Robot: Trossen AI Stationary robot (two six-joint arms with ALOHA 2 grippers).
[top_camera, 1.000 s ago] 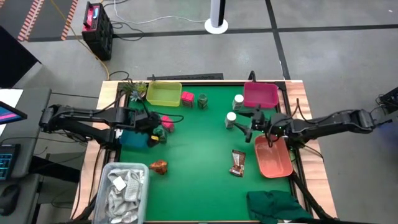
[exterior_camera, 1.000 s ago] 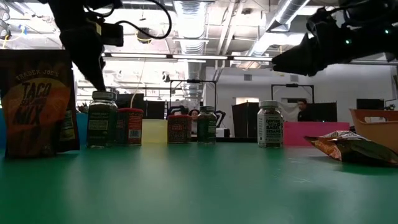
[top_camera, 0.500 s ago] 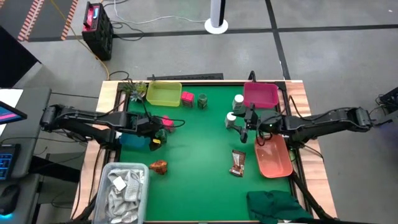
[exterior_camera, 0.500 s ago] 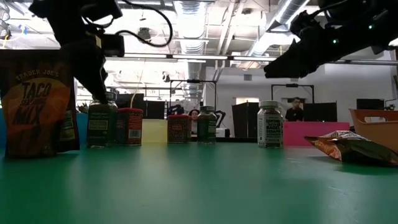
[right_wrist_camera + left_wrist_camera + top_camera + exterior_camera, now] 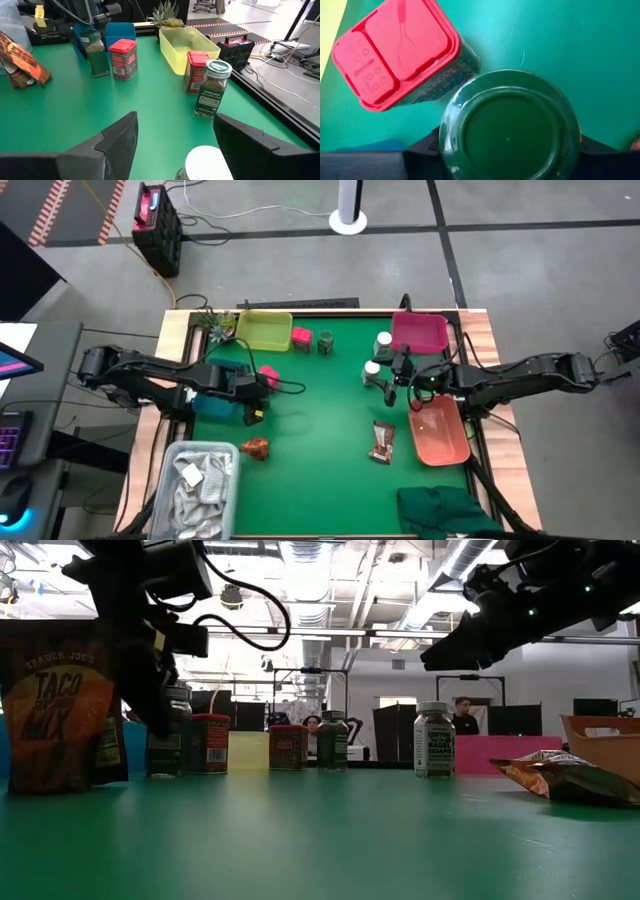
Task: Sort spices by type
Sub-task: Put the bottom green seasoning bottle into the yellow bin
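Jar handling note: your left gripper (image 5: 252,386) clasps the rigid, smooth-sided green jar (image 5: 510,127) beside the pink pack (image 5: 400,50), so hold below the lid, while your right gripper (image 5: 170,150) hovers spread over the white-capped bottle (image 5: 207,162).

Count across the green table: 2 green jars (image 5: 325,341) (image 5: 509,128), 2 red-lidded packs (image 5: 300,337) (image 5: 267,375), 2 white-capped bottles (image 5: 383,341) (image 5: 371,371), 2 brown sachets (image 5: 382,442) (image 5: 256,447). Also 4 trays, 1 rag tub (image 5: 196,486), 1 dark cloth (image 5: 445,511).
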